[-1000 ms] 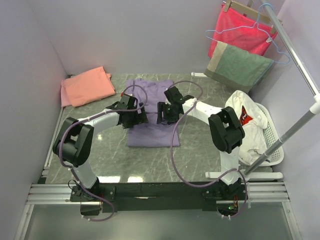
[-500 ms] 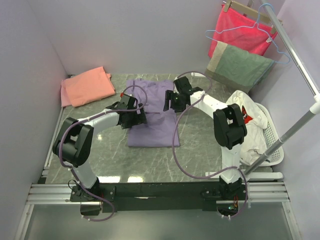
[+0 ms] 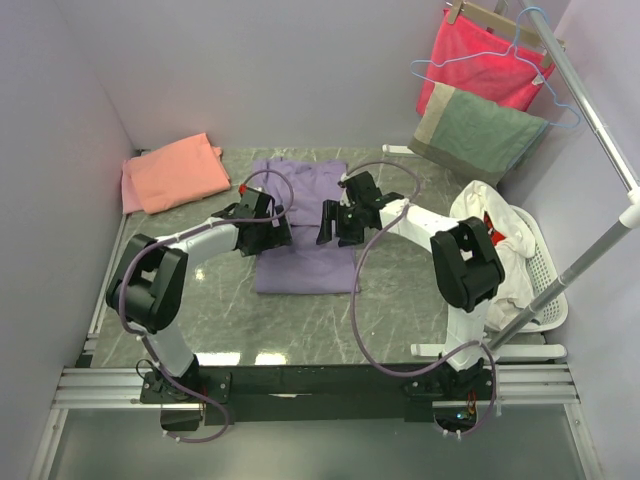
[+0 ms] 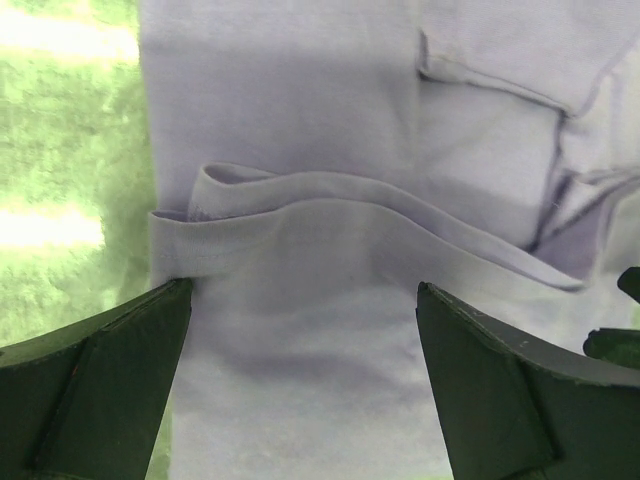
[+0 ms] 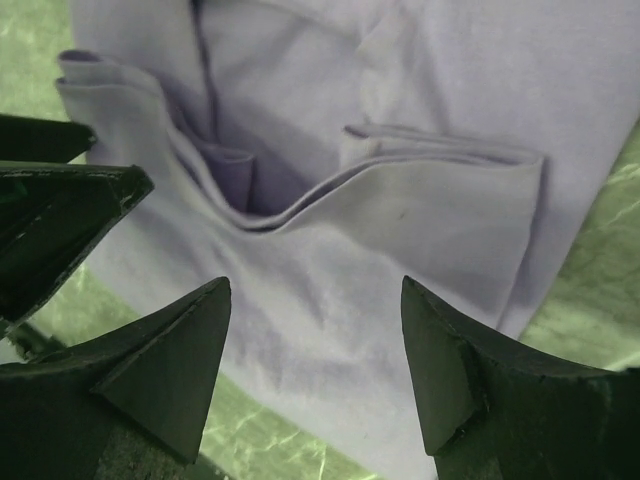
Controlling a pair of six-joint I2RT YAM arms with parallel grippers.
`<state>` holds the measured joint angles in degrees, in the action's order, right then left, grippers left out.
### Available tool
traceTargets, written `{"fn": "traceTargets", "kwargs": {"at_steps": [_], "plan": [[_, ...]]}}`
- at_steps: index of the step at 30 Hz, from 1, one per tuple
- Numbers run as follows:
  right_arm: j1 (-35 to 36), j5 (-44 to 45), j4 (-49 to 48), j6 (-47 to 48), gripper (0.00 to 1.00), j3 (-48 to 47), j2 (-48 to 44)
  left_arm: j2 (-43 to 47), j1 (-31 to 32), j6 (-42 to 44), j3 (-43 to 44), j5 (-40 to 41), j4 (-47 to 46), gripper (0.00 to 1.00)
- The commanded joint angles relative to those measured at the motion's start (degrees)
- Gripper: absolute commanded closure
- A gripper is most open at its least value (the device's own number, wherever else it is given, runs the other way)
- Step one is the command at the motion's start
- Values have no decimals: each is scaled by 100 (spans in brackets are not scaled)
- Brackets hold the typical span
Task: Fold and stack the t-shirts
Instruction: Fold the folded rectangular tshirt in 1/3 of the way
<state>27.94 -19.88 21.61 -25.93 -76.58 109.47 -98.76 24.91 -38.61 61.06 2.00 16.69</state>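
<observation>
2 white arms (image 3: 200, 238), black joints (image 3: 145, 285), purple cables (image 3: 352, 290), dark wedge-shaped tool fingers (image 4: 95, 385)

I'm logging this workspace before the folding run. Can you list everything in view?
lavender t-shirt: one, purple, partly folded, table centre
salmon-pink t-shirt: one, folded, far left corner of the table
red cloth: one, hanging from the rail, far right
grey-green towel: one, beige edge, hanging below the red cloth
hanger: one, light blue, on the rail
basket: one, white, right of the table, holding white clothing
table: one, green-grey marble
left gripper: open, over the lavender shirt
right gripper: open, over the lavender shirt
</observation>
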Motion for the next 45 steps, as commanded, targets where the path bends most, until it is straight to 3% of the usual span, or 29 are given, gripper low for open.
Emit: {"fn": "traceTargets", "kwargs": {"at_steps": [1,9,18,27,31,45], "plan": [[-26,308,-166,27,25,-155,363,-91,-82,-41,-145,370,-350,1],[-122,1161,63,123,24,-156,655,207,-302,-305,-858,828,-588,0],[-219,1408,-270,273,22,186,-109,743,-346,-218,-753,1487,-280,0],[-333,1532,-114,299,12,881,-1498,1491,-337,-32,-858,742,-140,1],[-456,1295,-33,291,12,1503,-1805,1640,-346,-234,-1419,66,-323,0],[-509,-33,-780,-193,12,3227,-2413,2835,-337,-613,-3266,-718,-1053,1]]}}
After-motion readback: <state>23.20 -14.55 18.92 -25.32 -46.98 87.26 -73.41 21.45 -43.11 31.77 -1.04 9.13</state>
